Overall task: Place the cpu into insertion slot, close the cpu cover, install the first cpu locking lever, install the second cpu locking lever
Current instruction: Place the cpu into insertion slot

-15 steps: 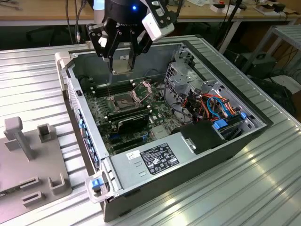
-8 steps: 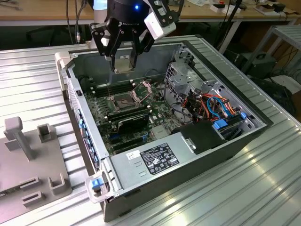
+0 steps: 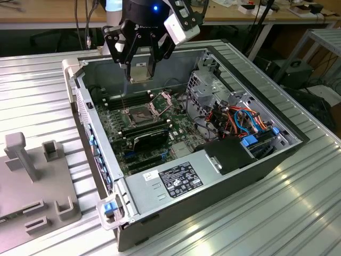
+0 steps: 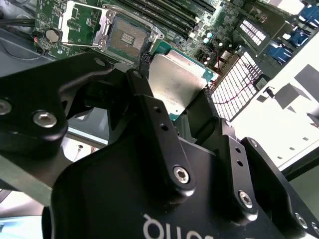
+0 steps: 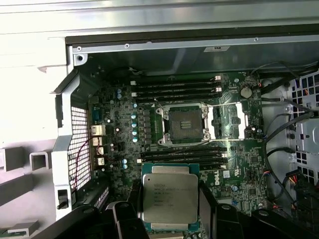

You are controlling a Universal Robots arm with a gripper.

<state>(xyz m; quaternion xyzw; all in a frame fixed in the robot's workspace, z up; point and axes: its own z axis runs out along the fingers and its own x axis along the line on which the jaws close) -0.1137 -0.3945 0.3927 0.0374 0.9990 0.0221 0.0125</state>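
My gripper [image 3: 139, 73] hangs over the open computer case, shut on the cpu [image 3: 140, 71], a flat square chip with a silvery top. In both wrist views the cpu [image 5: 169, 196] [image 4: 175, 82] sits between the black fingers [image 5: 211, 209], held by two opposite edges. The insertion slot [image 5: 185, 124] [image 4: 128, 37] [image 3: 139, 113] lies bare on the green board, well below the chip and apart from it. The cpu cover [image 5: 228, 119] [image 4: 82, 22] is swung open and lies beside the slot.
Long black memory slots [image 5: 177, 85] run on both sides of the slot. A power supply [image 3: 178, 178] with a label, a drive cage [image 3: 205, 80] and coloured cables [image 3: 242, 117] fill the case's other half. A grey fixture [image 3: 32, 176] sits on the exterior view's left.
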